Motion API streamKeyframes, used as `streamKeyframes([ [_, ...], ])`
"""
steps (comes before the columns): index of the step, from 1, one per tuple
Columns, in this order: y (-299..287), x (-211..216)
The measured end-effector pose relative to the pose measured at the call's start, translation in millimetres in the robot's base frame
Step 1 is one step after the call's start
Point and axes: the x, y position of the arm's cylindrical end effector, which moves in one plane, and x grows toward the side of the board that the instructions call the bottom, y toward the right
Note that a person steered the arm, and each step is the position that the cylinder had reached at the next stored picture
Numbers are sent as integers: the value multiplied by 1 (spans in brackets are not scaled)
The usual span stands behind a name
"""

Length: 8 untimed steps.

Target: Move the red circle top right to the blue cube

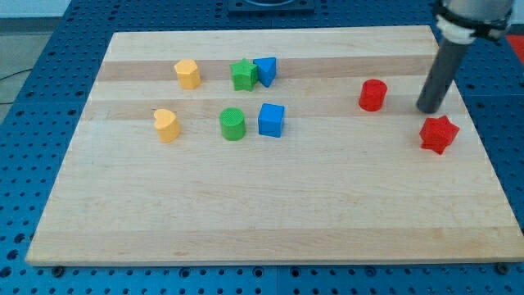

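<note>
Pale wooden board point(270, 221) on a blue perforated table point(49, 106). My tip point(428, 110) sits far right, no jaws on this rod, between red circle point(372, 95) and red star point(439, 133). Blue cube point(271, 120) lies well left, beside green circle point(232, 124).

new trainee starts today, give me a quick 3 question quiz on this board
1. True or false: my tip touches the red circle.
2. Which block lies nearest my tip? A) red star B) green circle C) yellow heart
3. Fill in: the green star sits against a ____ block on its right in the view.

Key:
1. False; my tip stands apart, to the view's right of the red circle.
2. A
3. blue; that is the blue block in the top row, above the blue cube.
</note>
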Motion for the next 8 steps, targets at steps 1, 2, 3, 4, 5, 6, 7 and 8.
streamKeyframes([
  [1,-48,-27],
  [2,-78,-17],
  [3,-25,-2],
  [4,-53,11],
  [5,-105,6],
  [6,-108,2],
  [7,-88,-22],
  [8,-112,-49],
])
